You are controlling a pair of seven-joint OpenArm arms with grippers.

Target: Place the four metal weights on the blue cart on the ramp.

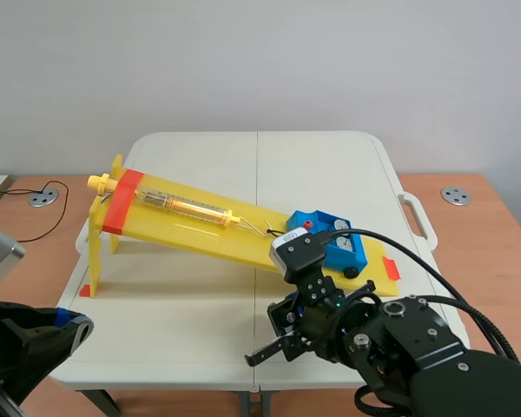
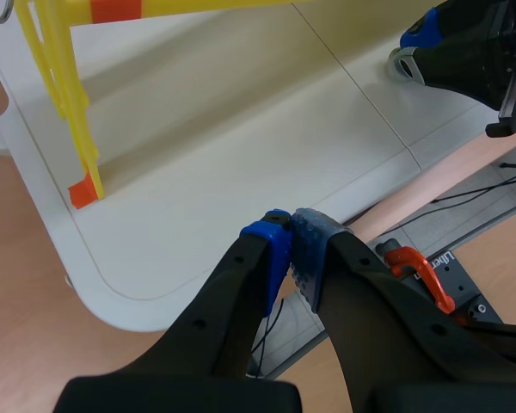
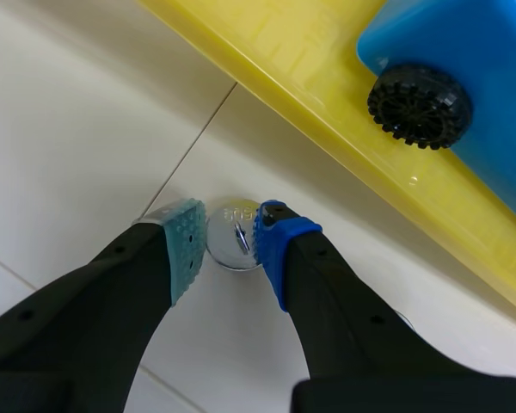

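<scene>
Black clamp: lettering, not legible

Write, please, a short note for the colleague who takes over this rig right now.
Left gripper: shut on nothing, above the table's near corner, away from the ramp.
Right gripper: closing on one metal weight, which stands on the table beside the ramp.
Blue cart: at the ramp's low end.
Done: two weights are on the cart.
Left: lift this weight onto the cart, then the fourth one.
</scene>
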